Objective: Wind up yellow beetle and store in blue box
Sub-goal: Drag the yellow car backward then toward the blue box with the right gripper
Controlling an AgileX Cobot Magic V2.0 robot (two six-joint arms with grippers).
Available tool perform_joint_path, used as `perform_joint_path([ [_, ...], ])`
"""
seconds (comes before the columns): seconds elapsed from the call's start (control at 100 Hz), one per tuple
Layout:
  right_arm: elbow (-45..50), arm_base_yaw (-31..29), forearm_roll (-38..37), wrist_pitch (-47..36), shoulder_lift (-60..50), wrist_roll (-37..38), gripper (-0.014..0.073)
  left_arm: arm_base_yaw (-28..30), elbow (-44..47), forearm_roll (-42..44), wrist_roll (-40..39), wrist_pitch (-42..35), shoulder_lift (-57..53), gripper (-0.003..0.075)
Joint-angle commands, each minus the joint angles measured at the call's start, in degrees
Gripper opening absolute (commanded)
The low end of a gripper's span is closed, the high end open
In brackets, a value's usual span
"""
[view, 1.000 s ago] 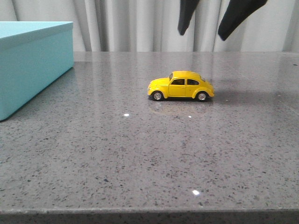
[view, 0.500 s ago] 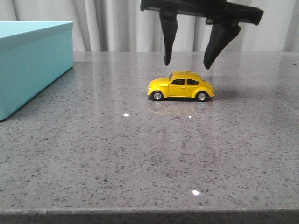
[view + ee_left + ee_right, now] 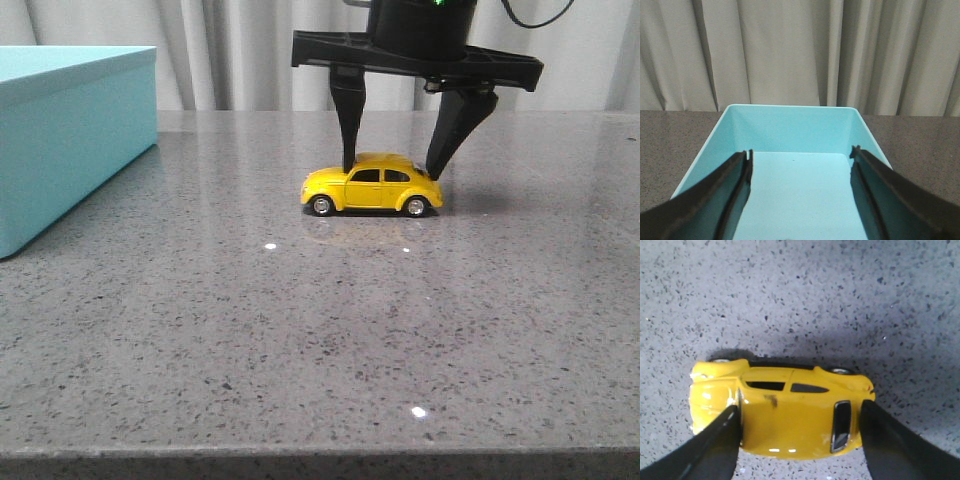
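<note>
The yellow beetle (image 3: 370, 188) stands on its wheels on the grey table, nose pointing left. My right gripper (image 3: 390, 170) has come down over it from above, open. One black finger sits at the windscreen and the other against the tail. From the right wrist view the beetle (image 3: 785, 410) fills the gap of the right gripper (image 3: 801, 407) lengthwise. The blue box (image 3: 70, 130) stands at the far left. In the left wrist view my left gripper (image 3: 801, 151) hovers open above the blue box (image 3: 790, 125), whose inside shows nothing in it.
The speckled grey stone table (image 3: 300, 330) stretches to the front edge at the bottom of the front view. A pale pleated curtain (image 3: 250, 50) hangs behind it.
The right gripper has dropped from above the beetle until its fingers straddle it, with the gap between them unchanged. The beetle has slid a little to the left.
</note>
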Motion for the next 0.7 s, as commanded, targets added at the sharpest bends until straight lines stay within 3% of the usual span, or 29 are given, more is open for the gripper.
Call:
perform_joint_path([
  [0.0, -1.57, -0.05, -2.07, -0.68, -2.06, -0.05, 0.0499, 0.0, -1.97, -0.05, -0.35, -4.45, 0.54, 0.0421],
  [0.27, -1.57, -1.55, -10.55, 7.03, -2.47, -0.05, 0.0499, 0.0, -1.97, -0.05, -0.35, -4.14, 0.54, 0.0421],
  [0.69, -0.83, -7.46, -10.97, 11.63, -4.69, -2.89, 0.0496, 0.0, -1.97, -0.05, -0.35, -4.02, 0.54, 0.0421],
])
